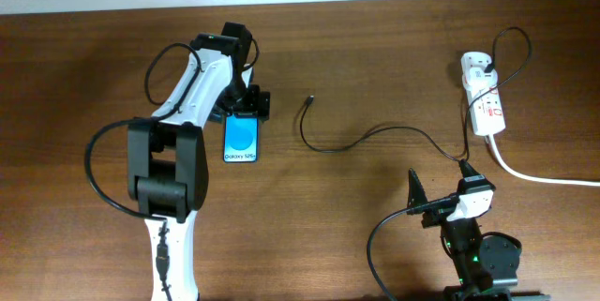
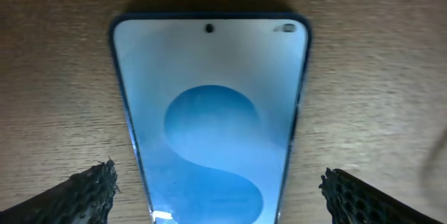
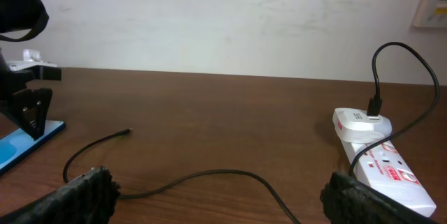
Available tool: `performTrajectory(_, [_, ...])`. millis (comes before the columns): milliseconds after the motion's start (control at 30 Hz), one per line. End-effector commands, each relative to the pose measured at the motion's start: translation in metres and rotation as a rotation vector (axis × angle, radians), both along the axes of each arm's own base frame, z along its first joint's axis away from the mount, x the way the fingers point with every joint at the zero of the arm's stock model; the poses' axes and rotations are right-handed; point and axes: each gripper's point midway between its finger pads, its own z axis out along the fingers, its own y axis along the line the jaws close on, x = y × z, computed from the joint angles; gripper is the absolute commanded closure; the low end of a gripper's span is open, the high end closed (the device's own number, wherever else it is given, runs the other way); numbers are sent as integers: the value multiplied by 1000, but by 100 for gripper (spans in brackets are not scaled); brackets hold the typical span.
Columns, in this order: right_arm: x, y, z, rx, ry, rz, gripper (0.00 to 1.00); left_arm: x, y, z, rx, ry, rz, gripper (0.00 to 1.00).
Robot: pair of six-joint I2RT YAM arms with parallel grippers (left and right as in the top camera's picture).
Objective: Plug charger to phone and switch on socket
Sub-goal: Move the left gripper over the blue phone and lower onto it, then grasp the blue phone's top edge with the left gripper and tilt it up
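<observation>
The phone [image 1: 241, 138] lies flat on the table, blue screen up, with "Galaxy S25" text. My left gripper [image 1: 246, 110] is open over its far end. In the left wrist view the phone [image 2: 209, 112] lies between the fingers of the left gripper [image 2: 218, 182], which do not touch it. The charger's thin black cable [image 1: 375, 133] runs from a loose plug tip [image 1: 309, 101] across the table to the white socket strip [image 1: 486, 95]. My right gripper [image 1: 441, 181] is open and empty at the front right. In its view, the right gripper [image 3: 216, 189] faces the cable [image 3: 209, 175] and socket [image 3: 387, 172].
A thick white cord [image 1: 539, 175] leaves the socket toward the right edge. The cable's far end enters a white block [image 3: 360, 121] plugged into the strip. A pale wall [image 3: 223, 21] stands behind the table.
</observation>
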Motion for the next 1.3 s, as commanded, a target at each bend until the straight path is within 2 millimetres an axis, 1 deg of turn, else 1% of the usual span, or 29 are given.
performTrajectory(0, [-1, 3, -2, 0, 2, 12, 2, -7, 10, -21, 52, 39, 40, 1])
performTrajectory(200, [-1, 3, -2, 0, 2, 12, 2, -16, 13, -38, 57, 61, 41, 1])
performTrajectory(333, [-1, 3, -2, 0, 2, 12, 2, -21, 10, -44, 38, 76, 36, 1])
performTrajectory(400, [-1, 3, -2, 0, 2, 12, 2, -28, 9, -49, 33, 96, 34, 1])
performTrajectory(433, [-1, 3, -2, 0, 2, 12, 1, -32, 10, -52, 36, 108, 34, 2])
performTrajectory(533, [-1, 3, -2, 0, 2, 12, 2, -32, 9, -53, 26, 110, 35, 6])
performTrajectory(600, [0, 2, -2, 0, 2, 12, 2, -32, 8, -53, 21, 107, 35, 13])
performTrajectory(767, [-1, 3, -2, 0, 3, 12, 2, -32, 8, -53, 21, 107, 35, 16])
performTrajectory(833, [-1, 3, -2, 0, 2, 12, 2, -32, 8, -53, 21, 107, 35, 24])
performTrajectory(967, [-1, 3, -2, 0, 3, 12, 2, -31, 8, -52, 21, 105, 35, 28])
performTrajectory(1033, [-1, 3, -2, 0, 2, 12, 2, -27, 7, -48, 18, 93, 35, 28])
performTrajectory(1100, [-1, 3, -2, 0, 2, 12, 2, -23, 6, -40, 17, 88, 35, 29])
performTrajectory(1133, [-1, 3, -2, 0, 2, 12, 2, -18, 5, -30, 15, 79, 35, 29])
performTrajectory(1267, [-1, 3, -2, 0, 2, 12, 2, 0, 1, -3, 3, 30, 35, 30])
